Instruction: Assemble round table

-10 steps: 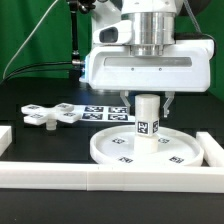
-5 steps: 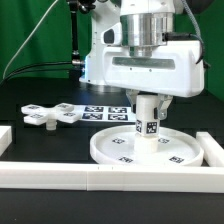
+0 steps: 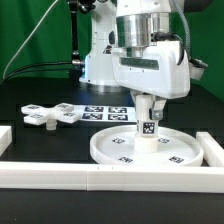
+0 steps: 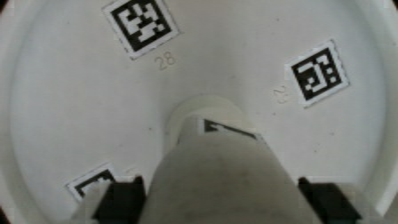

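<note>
One leg [image 3: 148, 126] stands on the disc [image 3: 108, 152], pinched in the tool [image 3: 148, 104] (screwing-in, I'd judge); next calls for twisting it home.

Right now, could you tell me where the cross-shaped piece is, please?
In the exterior view, the cross-shaped piece lies flat at the view's left, beside the marker board and left of the round disc.

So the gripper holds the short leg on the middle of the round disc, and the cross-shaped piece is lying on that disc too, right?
Not quite. The cross-shaped piece lies on the black table, apart from the disc, toward the exterior view's left; the exterior view shows it. The gripper does hold the leg on the disc's middle.
</note>
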`<state>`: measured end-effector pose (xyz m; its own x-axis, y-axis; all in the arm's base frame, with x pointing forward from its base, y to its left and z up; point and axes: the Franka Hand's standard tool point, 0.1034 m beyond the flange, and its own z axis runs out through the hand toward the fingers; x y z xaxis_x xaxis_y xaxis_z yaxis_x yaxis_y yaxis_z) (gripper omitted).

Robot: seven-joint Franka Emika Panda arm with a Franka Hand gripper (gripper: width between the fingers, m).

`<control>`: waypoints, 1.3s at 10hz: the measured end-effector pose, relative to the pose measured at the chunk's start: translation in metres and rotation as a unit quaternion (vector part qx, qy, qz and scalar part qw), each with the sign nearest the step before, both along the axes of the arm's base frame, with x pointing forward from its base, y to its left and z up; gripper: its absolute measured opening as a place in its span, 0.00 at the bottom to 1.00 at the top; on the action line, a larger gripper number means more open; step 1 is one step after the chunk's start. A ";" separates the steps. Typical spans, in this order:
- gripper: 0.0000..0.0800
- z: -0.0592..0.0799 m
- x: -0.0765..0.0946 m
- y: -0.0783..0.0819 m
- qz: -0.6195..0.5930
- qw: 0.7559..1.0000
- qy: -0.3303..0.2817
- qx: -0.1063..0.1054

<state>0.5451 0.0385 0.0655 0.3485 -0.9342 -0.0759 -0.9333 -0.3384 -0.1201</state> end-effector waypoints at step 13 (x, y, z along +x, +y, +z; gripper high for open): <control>0.81 0.003 0.005 0.005 0.452 0.889 -0.052 -0.046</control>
<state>0.5497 0.0431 0.0684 0.9610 -0.2694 0.0619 -0.2606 -0.9576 -0.1226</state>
